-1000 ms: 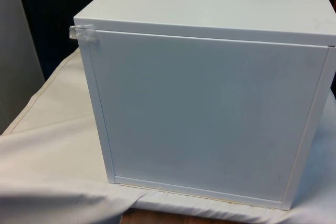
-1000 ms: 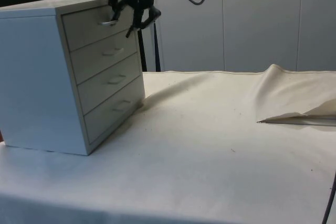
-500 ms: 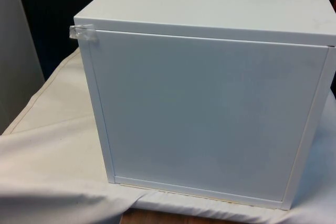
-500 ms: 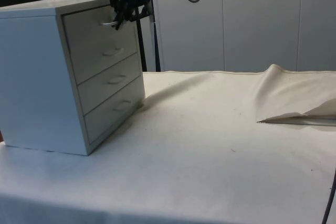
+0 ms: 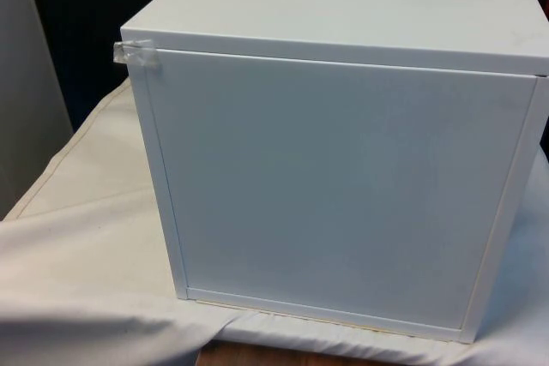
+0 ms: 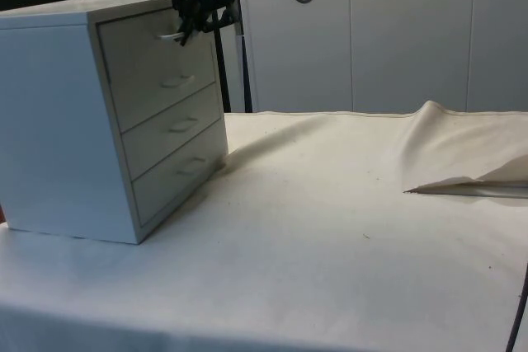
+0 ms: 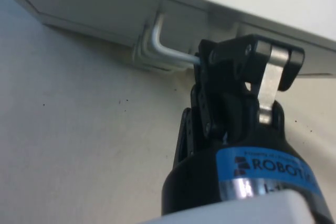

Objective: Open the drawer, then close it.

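A white chest of drawers (image 6: 107,113) stands on the table, turning its plain back panel (image 5: 343,186) to the front view. In the side view its several drawers all sit flush with the front. My black gripper (image 6: 188,26) is up at the top drawer's metal handle (image 6: 172,37). In the wrist view the gripper (image 7: 247,59) is shut on that bent silver handle (image 7: 163,45), which runs in behind the black finger (image 7: 223,72). The drawer front (image 7: 89,3) lies close behind the handle.
White cloth (image 6: 346,228) covers the table in front of the drawers, with a raised fold (image 6: 462,154) at the side view's right. A scrap of clear tape (image 5: 137,53) sticks to the chest's upper back corner.
A second ago the gripper hung open just off the top handle. It has since moved in and shut on the handle. The drawer has not moved.
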